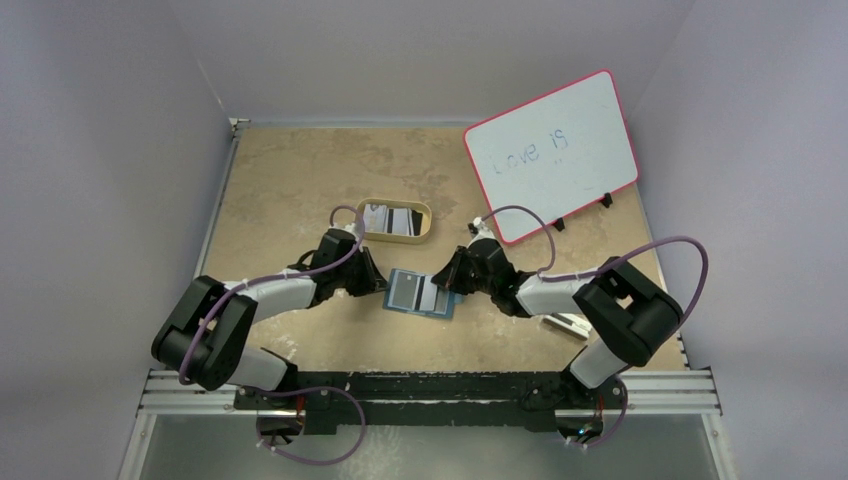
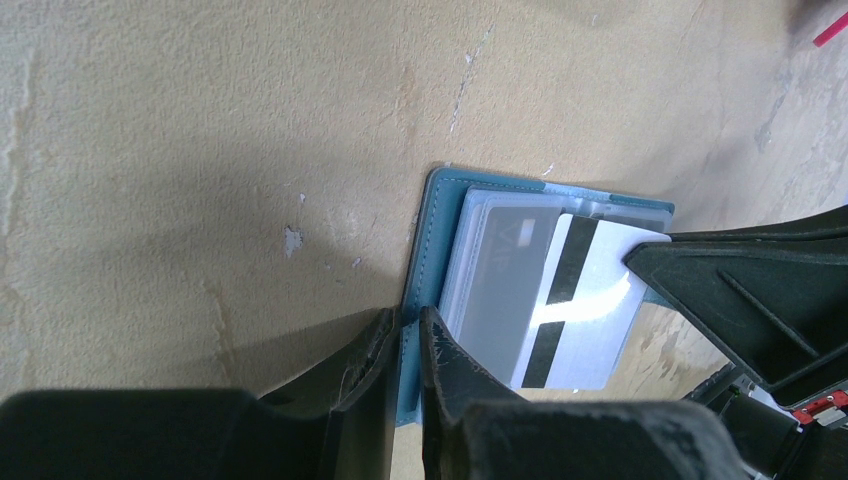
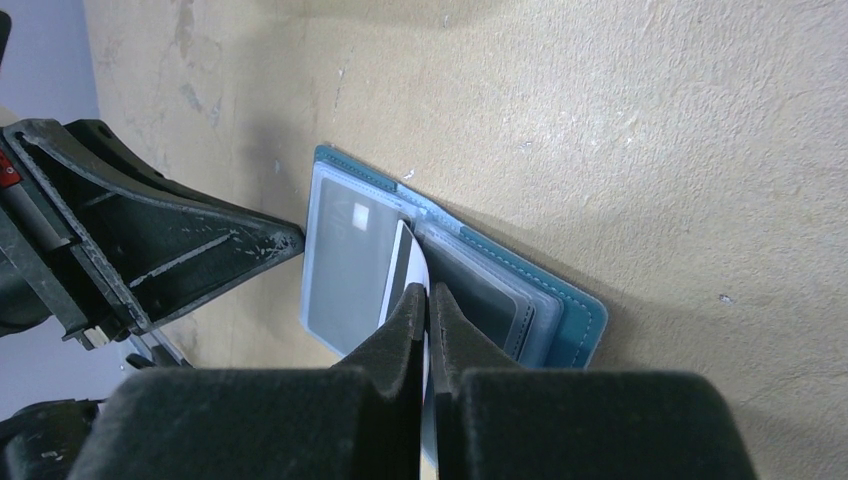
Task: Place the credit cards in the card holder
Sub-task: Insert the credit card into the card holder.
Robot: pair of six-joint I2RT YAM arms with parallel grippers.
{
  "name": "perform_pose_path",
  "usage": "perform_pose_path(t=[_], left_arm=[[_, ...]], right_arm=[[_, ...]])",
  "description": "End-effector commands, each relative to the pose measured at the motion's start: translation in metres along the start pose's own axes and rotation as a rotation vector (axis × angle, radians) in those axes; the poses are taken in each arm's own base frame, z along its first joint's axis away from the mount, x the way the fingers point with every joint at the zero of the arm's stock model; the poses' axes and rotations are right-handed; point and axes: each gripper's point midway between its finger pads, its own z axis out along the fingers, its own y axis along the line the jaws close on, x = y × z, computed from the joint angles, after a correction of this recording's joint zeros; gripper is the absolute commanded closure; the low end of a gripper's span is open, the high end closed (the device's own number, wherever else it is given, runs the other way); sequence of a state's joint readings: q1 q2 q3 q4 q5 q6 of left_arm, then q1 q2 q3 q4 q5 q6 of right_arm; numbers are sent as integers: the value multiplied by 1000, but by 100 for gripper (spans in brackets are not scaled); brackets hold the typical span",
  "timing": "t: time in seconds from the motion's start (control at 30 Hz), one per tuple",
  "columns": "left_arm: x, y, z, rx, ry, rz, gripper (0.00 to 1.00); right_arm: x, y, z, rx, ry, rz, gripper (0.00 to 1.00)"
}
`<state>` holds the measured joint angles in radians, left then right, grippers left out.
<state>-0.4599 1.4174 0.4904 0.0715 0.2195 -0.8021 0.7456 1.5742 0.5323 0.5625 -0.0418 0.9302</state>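
Card holder (image 1: 421, 293) lies opened flat on the counter (image 1: 290, 180), near its middle, between the two arms. The cover is teal-blue and soft-looking, with a pale stitch line along the rounded edge. Inside it is a stack of clear sleeves (image 3: 480, 290), glossy and slightly cloudy. A grey card (image 2: 505, 275) sits under the sleeve on the left half. Counter surface is tan, mottled and rough, with small chips and scuffs. Left claw (image 2: 408, 335) comes in low from the left, its matte black fingers pressed nearly together and pinching the holder's outer left edge, a strip of teal showing between them. Right claw (image 3: 425, 300) comes in low from the right, its fingers pinching a white card (image 2: 590, 320). This card is thin and stiff, with a dark stripe running across it. It lies slanted over the holder's middle, its leading edge down at the sleeves by the centre fold; cannot tell whether it has entered a slot. Both forearms reach inward close to the counter, elbows bent outward and wrists angled down at the holder. A tan oval tray (image 1: 393, 220) sits just behind, and a red-framed whiteboard (image 1: 553, 155) is propped at the far right.
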Motion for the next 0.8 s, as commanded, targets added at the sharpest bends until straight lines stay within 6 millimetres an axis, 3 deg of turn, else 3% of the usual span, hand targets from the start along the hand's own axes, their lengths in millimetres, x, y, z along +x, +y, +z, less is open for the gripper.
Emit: perform_pose_path(t=[0.0, 0.2, 0.6, 0.77], left_arm=[[31, 58, -2, -215, 66, -8, 87], [29, 51, -4, -187, 54, -25, 87], [30, 30, -10, -81, 19, -105, 88], [34, 18, -9, -5, 5, -158, 88]], right_arm=[[11, -18, 5, 73, 34, -24, 100], [12, -15, 12, 65, 45, -21, 100], [-12, -3, 20, 43, -61, 15, 100], [-8, -1, 25, 23, -45, 20, 100]])
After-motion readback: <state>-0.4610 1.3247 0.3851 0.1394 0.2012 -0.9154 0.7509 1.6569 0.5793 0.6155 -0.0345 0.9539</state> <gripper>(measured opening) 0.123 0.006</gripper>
